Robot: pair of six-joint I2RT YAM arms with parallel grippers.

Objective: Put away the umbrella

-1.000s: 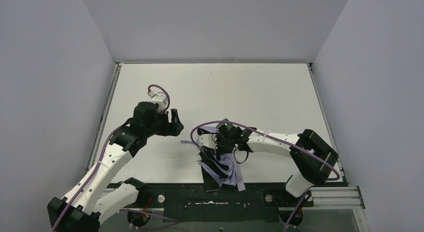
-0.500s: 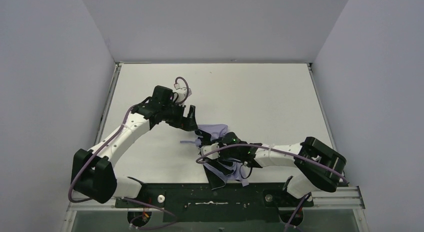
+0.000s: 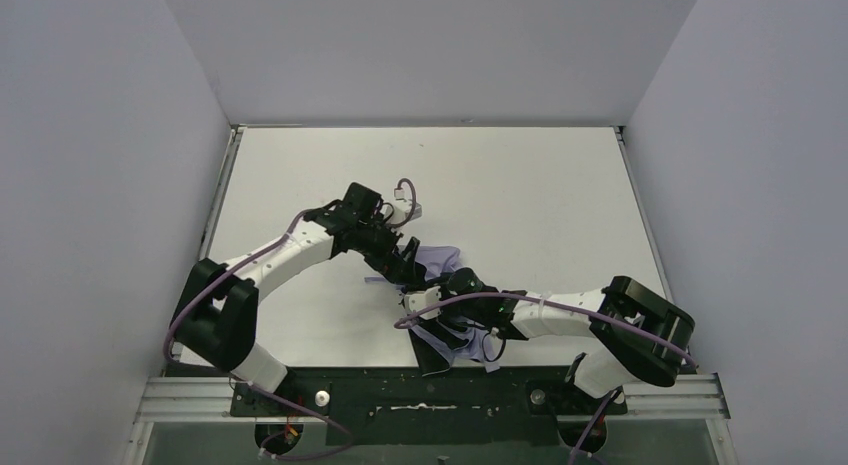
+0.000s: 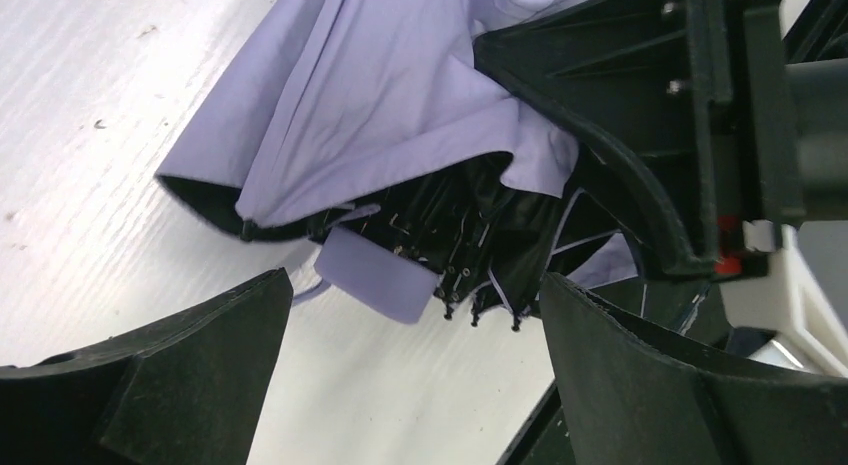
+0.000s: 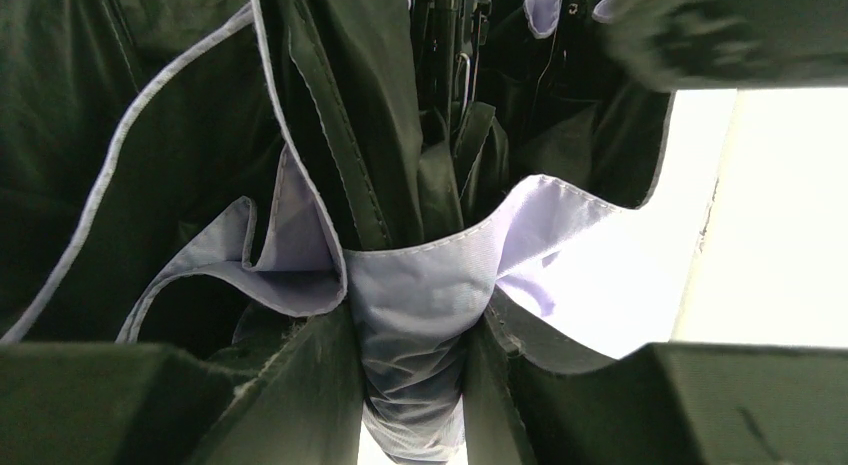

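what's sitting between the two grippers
The umbrella: in the left wrist view its bunched canopy lies between the left gripper and the right gripper.

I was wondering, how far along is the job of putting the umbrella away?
Partway: the umbrella is collapsed, ribs bunched together, lying on the table. In hand: the right hand pinches a fold of its fabric, and the open left hand hovers at the rib-tip end without gripping. Left: the canopy lies in loose folds, not rolled or strapped.

The umbrella (image 3: 443, 258) lies half-folded on the white tabletop (image 3: 520, 185), towards its near edge. Its pale lavender fabric bunches in loose, crumpled folds. Black lining and thin rib tips show underneath.
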